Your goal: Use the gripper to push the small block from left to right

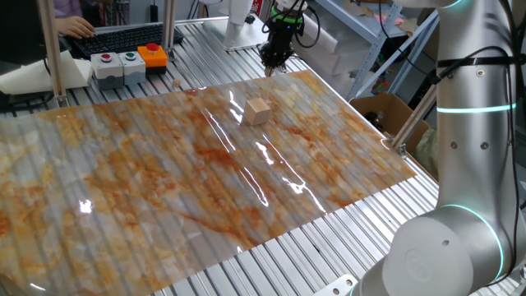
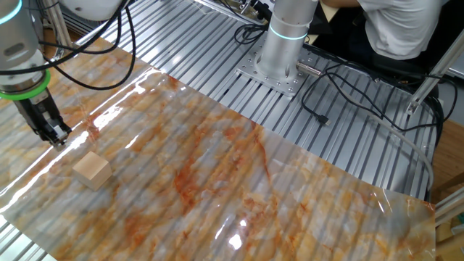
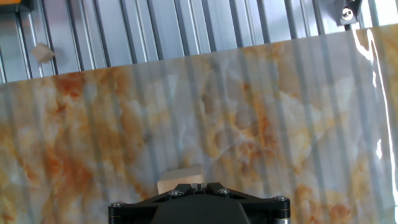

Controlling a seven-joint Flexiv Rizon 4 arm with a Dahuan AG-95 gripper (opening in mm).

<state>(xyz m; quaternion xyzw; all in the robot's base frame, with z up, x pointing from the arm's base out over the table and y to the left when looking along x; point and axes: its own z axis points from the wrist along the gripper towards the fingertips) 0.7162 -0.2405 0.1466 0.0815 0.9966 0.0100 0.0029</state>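
Slatted metal table [image 1: 345, 247] w/ marbled sheet [image 1: 164, 173], small block [image 1: 258, 110].

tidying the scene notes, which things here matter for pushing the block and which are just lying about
Belongs to the job:
- tool, fingertips together, up above the block
- small block, on the marbled sheet

Just lying about:
- grey button box
- orange box
- keyboard
- cardboard box
- black cables

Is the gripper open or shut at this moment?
Shut. In both fixed views the gripper has its black fingers pressed together into one tip, with no gap and nothing between them. The small block lies apart from it.
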